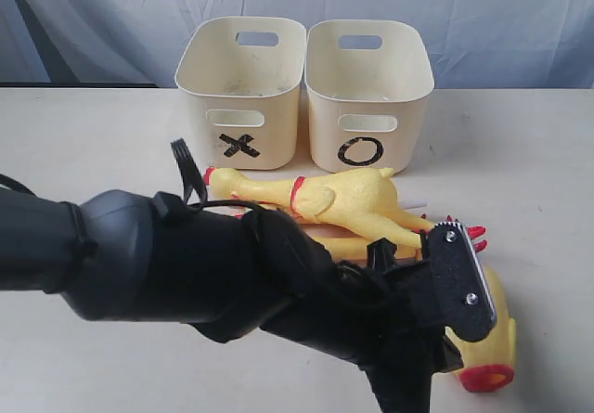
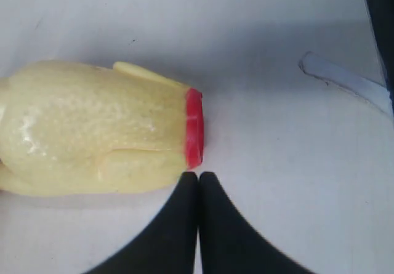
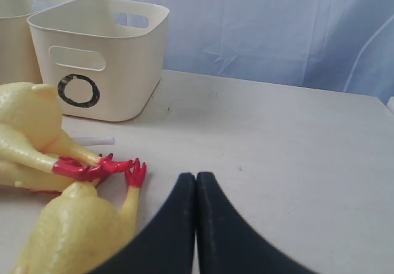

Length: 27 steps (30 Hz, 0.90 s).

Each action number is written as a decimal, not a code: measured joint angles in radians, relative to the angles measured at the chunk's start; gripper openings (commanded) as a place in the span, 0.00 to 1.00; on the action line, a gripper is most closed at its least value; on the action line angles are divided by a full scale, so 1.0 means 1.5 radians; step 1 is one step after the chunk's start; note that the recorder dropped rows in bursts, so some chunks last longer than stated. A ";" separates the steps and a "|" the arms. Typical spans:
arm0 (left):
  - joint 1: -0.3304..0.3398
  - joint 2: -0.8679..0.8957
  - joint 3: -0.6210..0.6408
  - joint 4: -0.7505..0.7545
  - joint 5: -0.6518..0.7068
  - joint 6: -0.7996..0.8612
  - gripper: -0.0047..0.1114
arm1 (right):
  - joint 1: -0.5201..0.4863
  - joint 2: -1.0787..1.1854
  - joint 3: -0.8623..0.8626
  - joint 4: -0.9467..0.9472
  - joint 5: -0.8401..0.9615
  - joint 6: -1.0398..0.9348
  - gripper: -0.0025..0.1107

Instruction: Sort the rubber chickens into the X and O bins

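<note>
The X bin (image 1: 241, 93) and the O bin (image 1: 368, 93) stand side by side at the back of the table, both looking empty. In front of them lie the rubber chickens: one (image 1: 325, 200) on top of a second (image 1: 348, 246), and a third (image 1: 497, 334) nearer the front. My left gripper (image 2: 198, 175) is shut on nothing, its tips right beside the red neck band (image 2: 194, 129) of that third chicken (image 2: 92, 129). My right gripper (image 3: 196, 177) is shut and empty over bare table, apart from the red feet (image 3: 132, 172). In the exterior view only my left gripper shows.
My left arm (image 1: 186, 255) crosses the front of the exterior view and hides part of the chickens. A whitish tube (image 3: 92, 140) lies on the table between the chickens and the O bin (image 3: 104, 58). A blue-grey curtain hangs behind the table.
</note>
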 measured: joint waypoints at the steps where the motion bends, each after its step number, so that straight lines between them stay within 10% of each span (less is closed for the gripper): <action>1: -0.007 0.000 0.000 -0.004 -0.013 0.000 0.04 | 0.000 0.000 0.000 0.000 0.000 0.000 0.01; 16: -0.026 0.000 -0.003 -0.014 -0.040 0.000 0.50 | 0.000 0.000 0.000 0.000 0.000 0.000 0.01; 27: -0.033 0.000 -0.017 -0.043 -0.029 0.000 0.51 | 0.000 0.000 0.000 0.000 0.000 0.000 0.01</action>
